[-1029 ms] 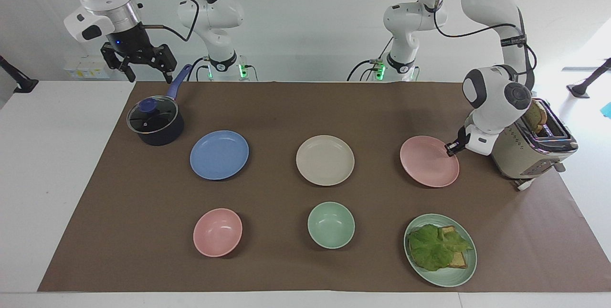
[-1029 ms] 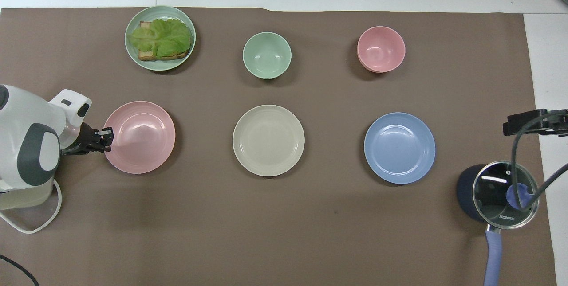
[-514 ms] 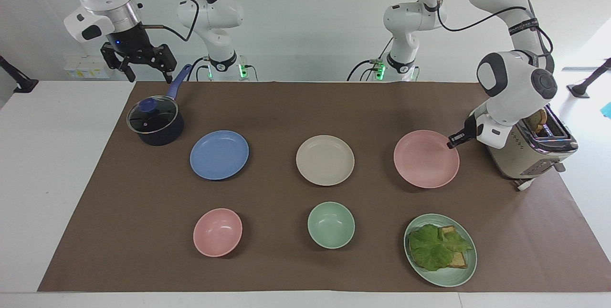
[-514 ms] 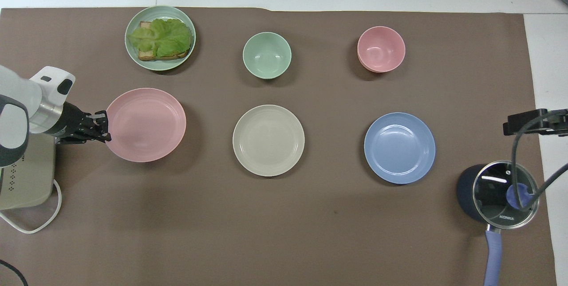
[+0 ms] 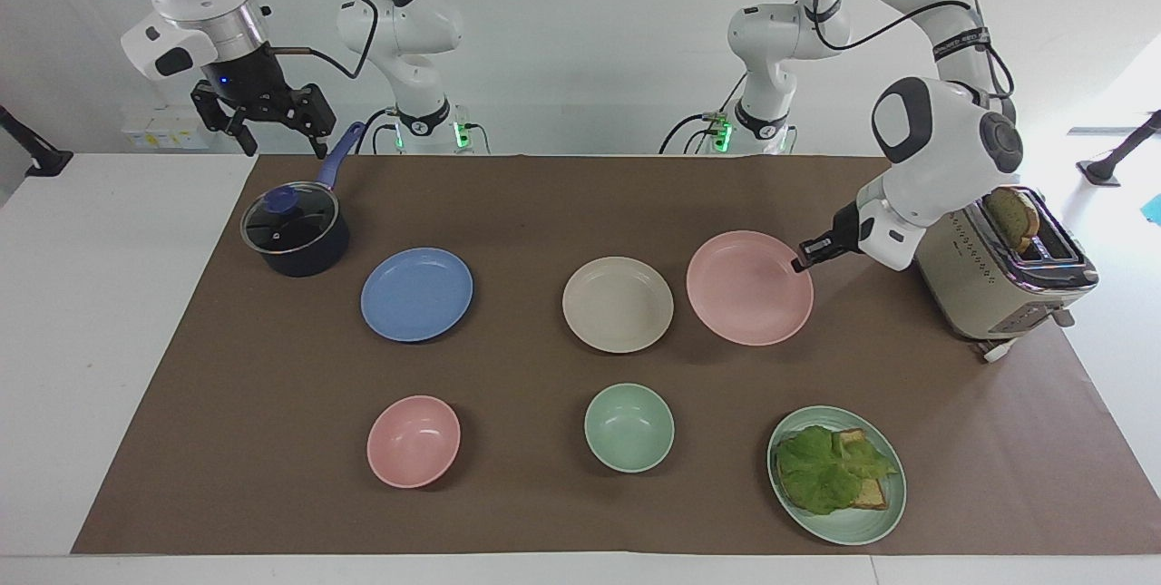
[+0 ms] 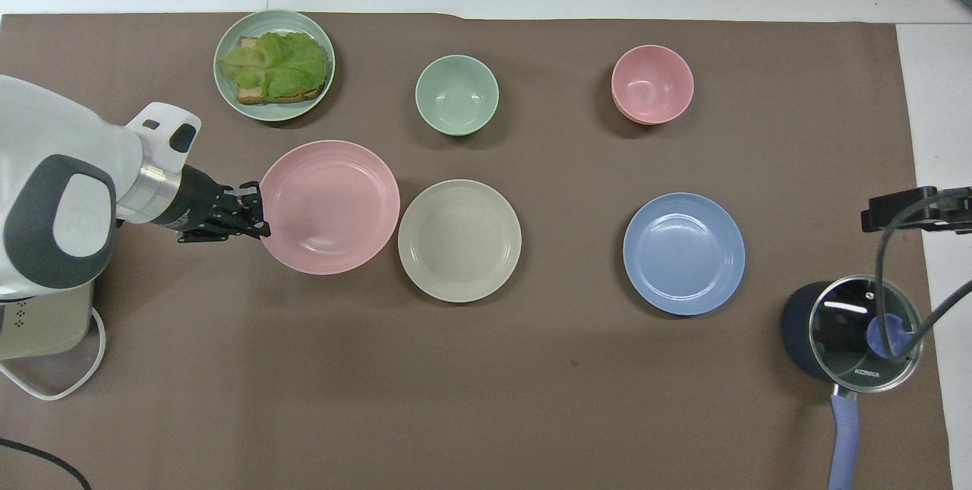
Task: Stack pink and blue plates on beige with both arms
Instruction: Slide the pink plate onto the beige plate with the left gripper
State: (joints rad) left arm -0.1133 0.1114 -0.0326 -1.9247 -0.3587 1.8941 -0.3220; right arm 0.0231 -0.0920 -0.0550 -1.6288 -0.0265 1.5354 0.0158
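The left arm bends down low from the upper right of the facing view. Its left gripper point(image 5: 804, 259) pinches the rim of the pink plate point(image 5: 749, 287) and holds it up off the table, just beside the beige plate point(image 5: 618, 305) in the middle of the frame. The blue plate point(image 5: 416, 294) lies flat at middle left. The right gripper point(image 5: 272, 121) hangs with its claw spread wide at the upper left, over the pot point(image 5: 295, 231), and waits.

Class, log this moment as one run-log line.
left hand: shut on pink plate, lifted beside beige plate | right hand: open, waiting over pot | blue plate: untouched
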